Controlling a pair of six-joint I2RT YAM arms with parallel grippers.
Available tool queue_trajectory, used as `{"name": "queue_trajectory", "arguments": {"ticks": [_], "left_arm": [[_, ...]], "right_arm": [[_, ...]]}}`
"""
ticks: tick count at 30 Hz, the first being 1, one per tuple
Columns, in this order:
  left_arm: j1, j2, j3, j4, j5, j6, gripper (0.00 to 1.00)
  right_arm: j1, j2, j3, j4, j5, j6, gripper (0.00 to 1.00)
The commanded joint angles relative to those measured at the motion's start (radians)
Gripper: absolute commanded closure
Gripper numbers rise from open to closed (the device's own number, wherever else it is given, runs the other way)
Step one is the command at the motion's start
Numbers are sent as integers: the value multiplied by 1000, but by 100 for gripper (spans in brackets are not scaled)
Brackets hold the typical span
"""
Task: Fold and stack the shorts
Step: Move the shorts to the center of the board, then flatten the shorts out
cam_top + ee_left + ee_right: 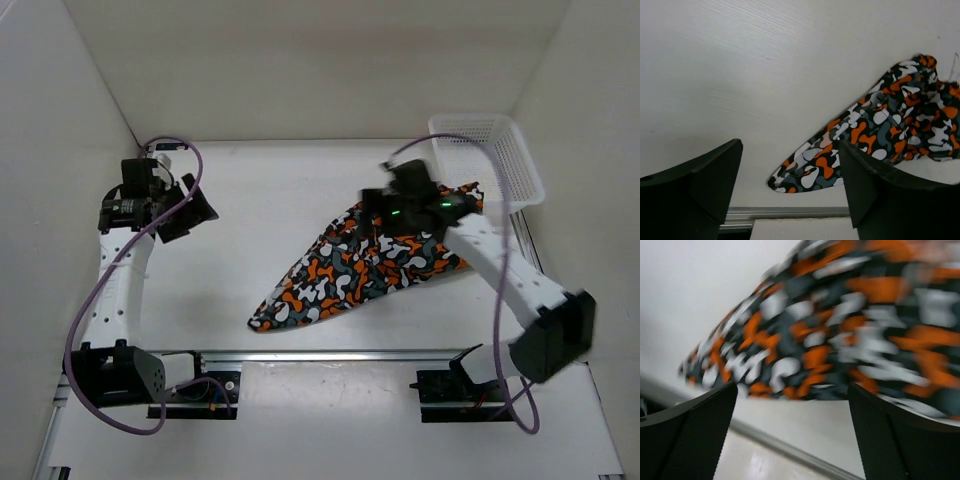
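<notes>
The camouflage shorts (350, 270) lie spread on the white table as a long wedge. Their narrow tip points to the near left and their wide end bunches up by the basket. My right gripper (378, 210) hovers over the wide upper part with its jaws apart. In the right wrist view the right gripper (792, 390) holds nothing, and the blurred shorts (830, 325) fill the space beyond it. My left gripper (195, 212) hangs open at the far left, well away from the cloth. From the left wrist, the left gripper (790, 150) frames the shorts (880, 130) at a distance.
A white mesh basket (500, 160) stands at the back right, touching the shorts' far end. A metal rail (330, 355) runs along the near edge between the arm bases. White walls close in the table on the left, back and right.
</notes>
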Motion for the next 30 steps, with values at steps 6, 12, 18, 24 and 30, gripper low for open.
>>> {"name": "queue_trajectory", "arguments": {"ticks": [6, 12, 18, 24, 30], "left_arm": [[-236, 3, -207, 89, 121, -81, 5], [-494, 66, -404, 185, 83, -248, 0], [-654, 270, -372, 251, 15, -327, 0], [-740, 432, -275, 251, -25, -347, 40], [-740, 478, -231, 251, -25, -313, 90]], "right_arm": [[-407, -340, -174, -88, 31, 112, 1], [-544, -330, -289, -115, 56, 145, 0], [-602, -211, -370, -8, -19, 232, 0], [-612, -50, -412, 181, -140, 324, 0], [-507, 97, -299, 224, -56, 355, 60]]}}
